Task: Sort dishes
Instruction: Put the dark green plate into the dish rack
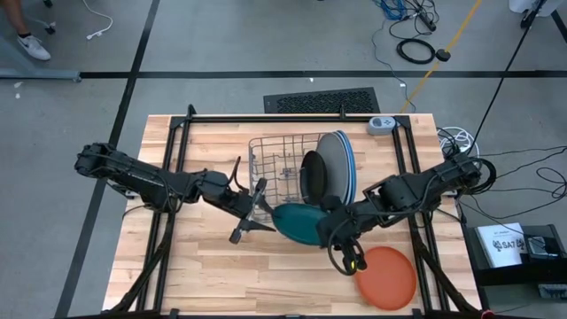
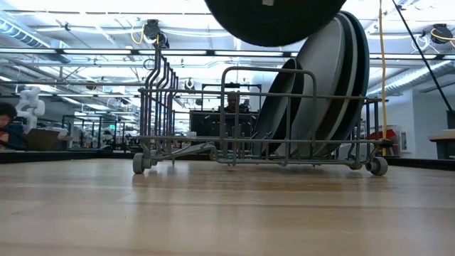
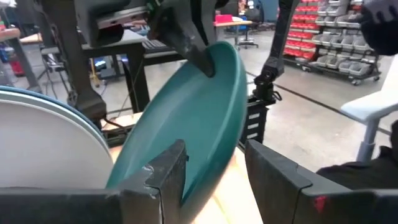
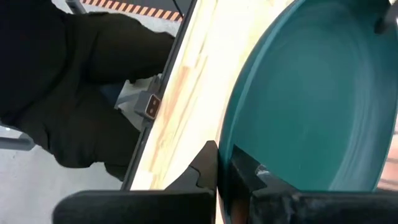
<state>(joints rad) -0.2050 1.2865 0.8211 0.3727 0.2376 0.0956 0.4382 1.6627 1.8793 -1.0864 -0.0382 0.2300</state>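
Note:
The dark teal plate [image 1: 299,223] hangs in the air in front of the wire rack [image 1: 275,164]; it shows as a dark disc at the top of the low view [image 2: 274,18]. My right gripper [image 1: 332,226] is shut on its right rim. My left gripper [image 1: 257,213] is open at the plate's left rim, one finger [image 3: 165,177] over the plate's hollow face [image 3: 186,118] and the other [image 3: 273,180] clear of it. The black plate [image 1: 312,177], grey plate [image 1: 331,159] and blue plates [image 1: 348,159] stand on edge in the rack's right end. The orange plate [image 1: 387,276] lies flat on the table. My right gripper pinches the teal plate's rim [image 4: 239,140] between its two fingers, coming from the table's right side; it also shows on the rim in the left wrist view [image 3: 198,50]. The plate is tilted and lifted clear of the table. Whether my left gripper touches the plate, I cannot tell.
The rack's left half [image 2: 160,107] holds no plates. The table has bare wood [image 1: 221,275] at the near left. A small grey device [image 1: 381,125] sits at the far right corner. A black frame [image 1: 168,159] runs along the table's sides.

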